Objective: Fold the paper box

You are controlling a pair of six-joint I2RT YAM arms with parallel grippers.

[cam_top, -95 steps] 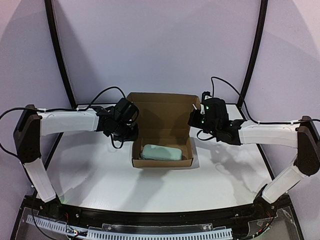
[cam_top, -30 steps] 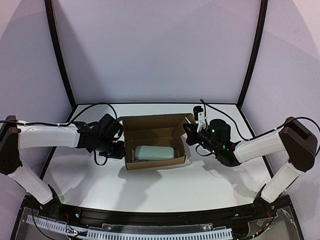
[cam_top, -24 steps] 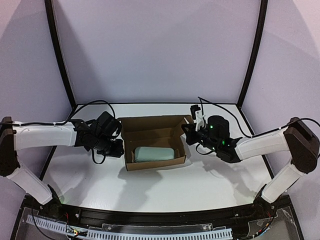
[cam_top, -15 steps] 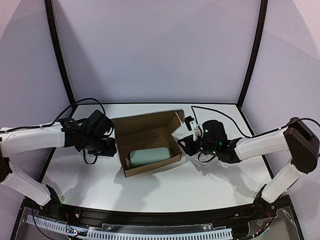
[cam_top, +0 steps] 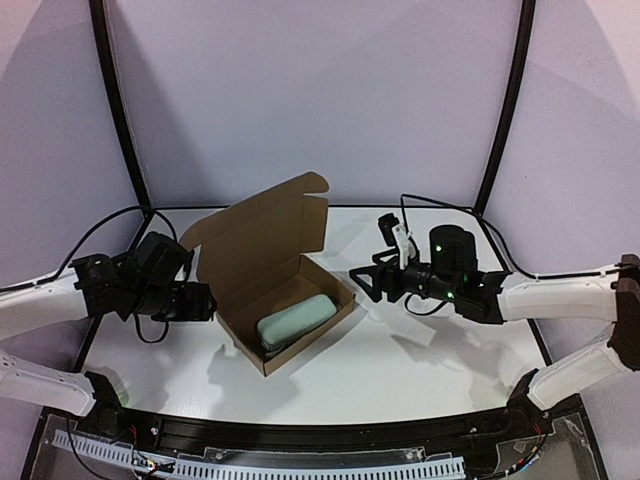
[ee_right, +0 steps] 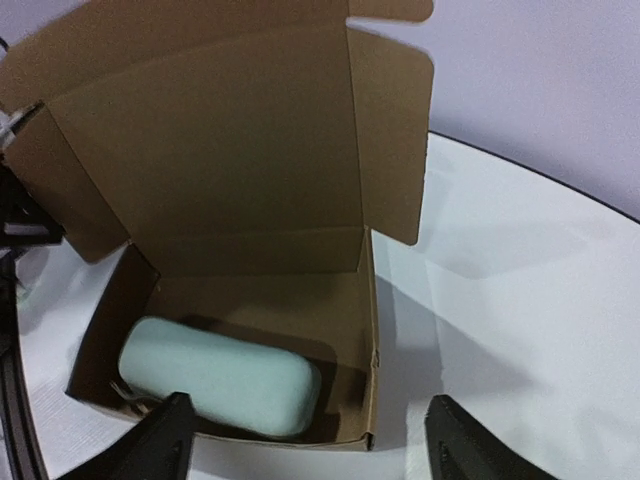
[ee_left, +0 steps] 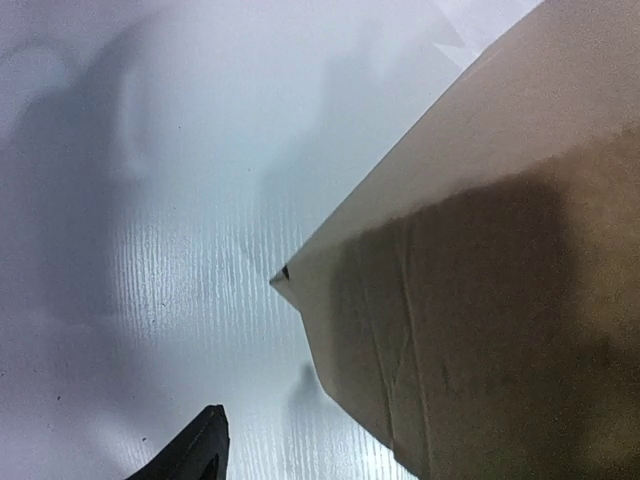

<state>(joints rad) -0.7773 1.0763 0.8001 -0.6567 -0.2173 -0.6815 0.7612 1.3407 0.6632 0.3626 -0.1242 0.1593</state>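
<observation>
The paper box (cam_top: 285, 300) is brown cardboard and sits skewed left of the table's middle, its lid (cam_top: 262, 235) standing open with side flaps out. A pale green rounded object (cam_top: 295, 320) lies inside it. My left gripper (cam_top: 203, 301) hovers just off the box's left corner, holding nothing. In the left wrist view only one black fingertip (ee_left: 198, 452) shows, beside the box's outer wall (ee_left: 480, 300). My right gripper (cam_top: 362, 284) is open beside the box's right corner. Its two fingers (ee_right: 165, 440) spread wide in front of the box (ee_right: 250, 200), and the green object (ee_right: 215, 375) shows between them.
Black curved frame posts (cam_top: 118, 110) rise at the back left and right against the pale walls. Loose black cables (cam_top: 430, 200) trail from both wrists over the white table (cam_top: 420, 350). A black rail (cam_top: 300, 440) runs along the near edge.
Both grippers have opened, let go of the box and drawn back outward. The box has swung round and slid toward the near left, and its lid has sprung up.
</observation>
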